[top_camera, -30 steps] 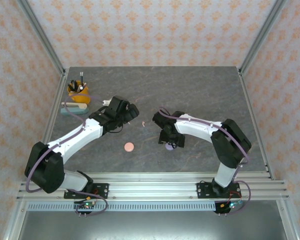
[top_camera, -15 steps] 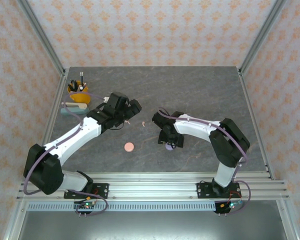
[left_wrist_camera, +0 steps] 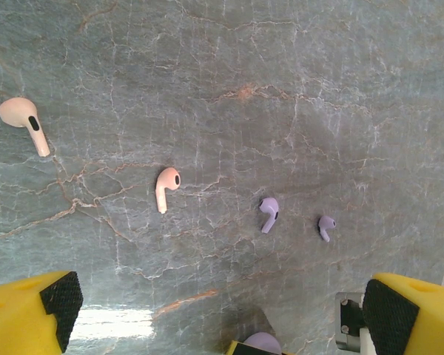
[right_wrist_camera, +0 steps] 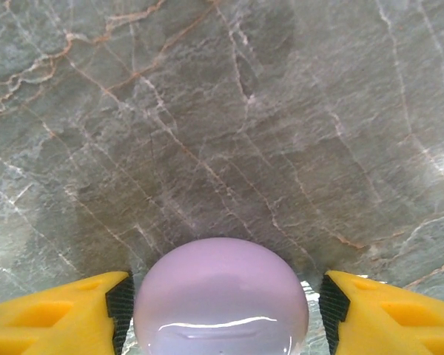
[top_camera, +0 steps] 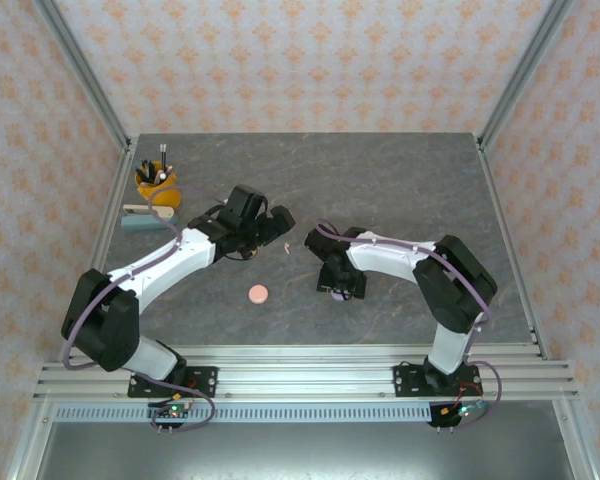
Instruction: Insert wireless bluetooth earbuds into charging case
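Four earbuds lie on the grey marble table: two pale pink ones and two lilac ones. My left gripper hovers above and just short of them, wide open with nothing between its yellow fingers. From above, the left gripper sits beside the pink earbuds. A round lilac charging case, lid shut, lies between the fingers of my right gripper. The left pad meets its side and a narrow gap remains at the right pad. A round pink case lies to its left.
A yellow cup of pens and a pale teal block stand at the far left of the table. Aluminium posts and patterned walls close in the sides and back.
My left arm has reached further right, bringing its gripper over the earbuds. My right gripper has narrowed its jaws around the lilac case and shifted slightly.
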### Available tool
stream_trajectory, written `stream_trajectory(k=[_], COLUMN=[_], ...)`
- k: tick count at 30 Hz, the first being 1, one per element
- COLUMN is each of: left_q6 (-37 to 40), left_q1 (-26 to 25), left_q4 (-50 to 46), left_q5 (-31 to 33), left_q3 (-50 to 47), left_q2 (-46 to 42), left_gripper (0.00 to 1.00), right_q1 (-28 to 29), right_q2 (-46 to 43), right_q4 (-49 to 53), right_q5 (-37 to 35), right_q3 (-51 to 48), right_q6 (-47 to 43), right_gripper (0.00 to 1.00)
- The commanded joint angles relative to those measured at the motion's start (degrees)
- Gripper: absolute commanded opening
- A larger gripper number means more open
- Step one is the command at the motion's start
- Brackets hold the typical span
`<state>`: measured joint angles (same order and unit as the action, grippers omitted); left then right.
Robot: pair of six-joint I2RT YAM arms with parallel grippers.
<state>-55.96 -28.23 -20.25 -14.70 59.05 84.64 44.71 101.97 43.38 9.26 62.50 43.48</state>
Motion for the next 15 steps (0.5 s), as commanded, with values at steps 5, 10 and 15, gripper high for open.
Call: stream_trajectory(k=[5, 10, 15], left_q6=[1.3, 2.0, 2.4], left_q1=[-1.4, -2.2, -2.8], left_q4=[0.1, -0.1, -0.4], left_q5=[-0.5, -0.3, -0.5], left_q3=[0.9, 1.5, 2.6], left_q2=[1.7, 2.3, 2.9], left_gripper=[1.00, 1.00, 1.00], right_q1=[0.2, 0.1, -0.3], right_q2=[1.7, 2.1, 1.7], right_q4=[-0.4, -0.7, -0.9], right_q5=[-0.7, -1.6, -1.9], right_q3=[-1.6, -2.3, -2.9], right_q6=[0.8, 0.6, -0.1], right_gripper=[0.65, 0.65, 0.61])
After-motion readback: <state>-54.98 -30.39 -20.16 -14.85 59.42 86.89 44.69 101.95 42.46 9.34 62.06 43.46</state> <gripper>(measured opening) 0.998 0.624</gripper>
